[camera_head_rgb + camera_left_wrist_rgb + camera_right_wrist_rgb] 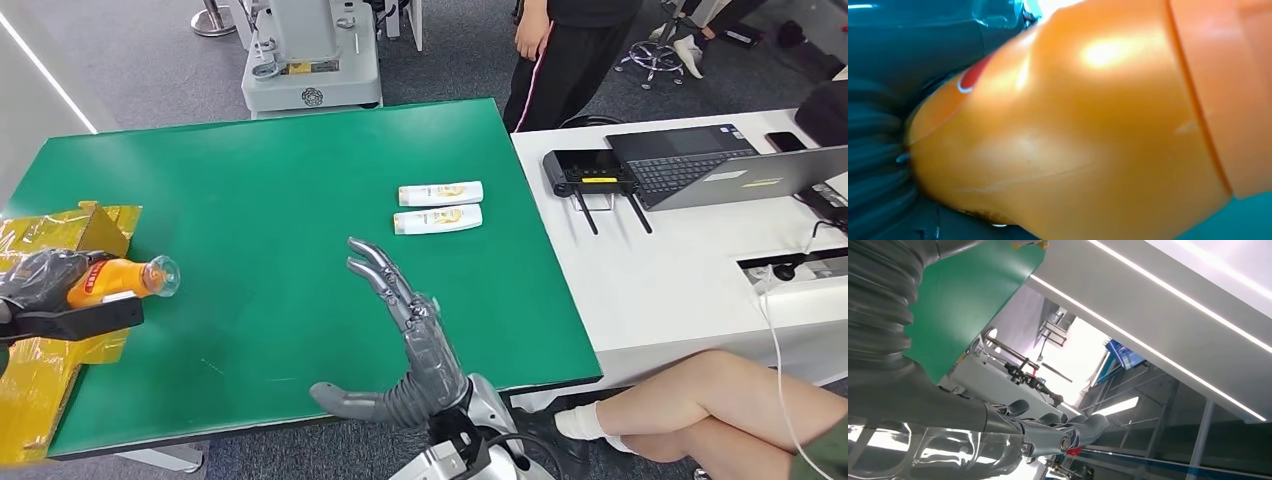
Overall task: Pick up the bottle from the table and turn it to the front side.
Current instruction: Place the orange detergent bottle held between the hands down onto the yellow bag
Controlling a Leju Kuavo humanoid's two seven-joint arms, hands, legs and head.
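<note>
My left hand (45, 285) grips an orange bottle (112, 280) with a clear cap at the table's left edge, above a yellow cardboard box (60, 235). The bottle lies sideways in the hand, cap pointing right. Up close in the left wrist view, the orange bottle (1083, 130) shows a red patch of label against the dark palm (878, 165). My right hand (405, 330) hovers open over the near middle of the green table (260, 190), fingers stretched forward and thumb out to the left. Its fingers (1058, 427) hold nothing in the right wrist view.
Two white tubes (439, 206) lie side by side right of the table's centre. A white desk (680, 260) on the right carries a laptop (720, 165) and a black router (588, 172). A person stands behind (565, 50); another's legs (700, 405) are at lower right.
</note>
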